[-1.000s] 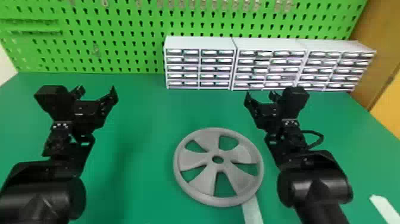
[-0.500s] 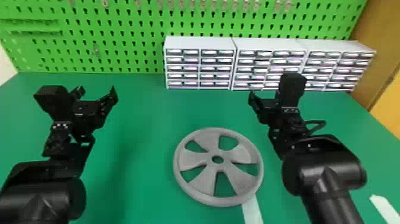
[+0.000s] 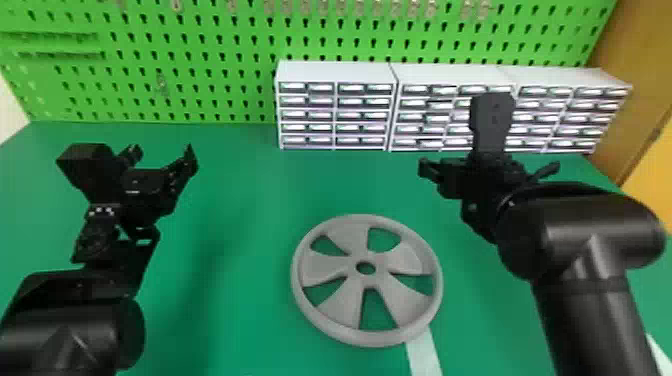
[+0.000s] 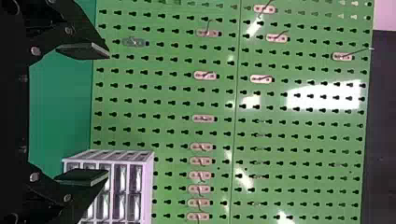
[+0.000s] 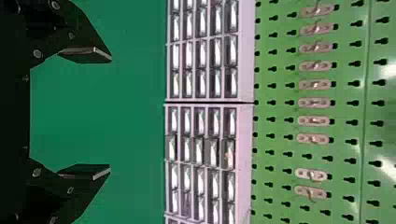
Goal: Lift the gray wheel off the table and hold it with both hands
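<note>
The gray wheel (image 3: pixel 320 270) lies flat on the green table (image 3: pixel 235 200), between the two arms and nearer the front. Left of it and farther back, my left gripper (image 3: pixel 162 152) stands open above the table; in the left wrist view the left gripper (image 4: pixel 84 114) has nothing between its wide-apart fingers. My right gripper (image 3: pixel 431 170) is to the right of the wheel and farther back, not touching it. The right wrist view has the right gripper (image 5: pixel 86 114) open, with only green table surface behind the gap.
White drawer cabinets (image 3: pixel 336 72) line the table's back edge, behind the right gripper. A green pegboard (image 3: pixel 210 65) with metal hooks rises behind them. A pale strip (image 3: pixel 424 354) lies on the table at the wheel's front edge. A brown-orange panel (image 3: pixel 635 90) stands at the right.
The right arm has swung outward to the right, its wrist turning so the fingers point more to the left. Left arm and wheel have kept their places.
</note>
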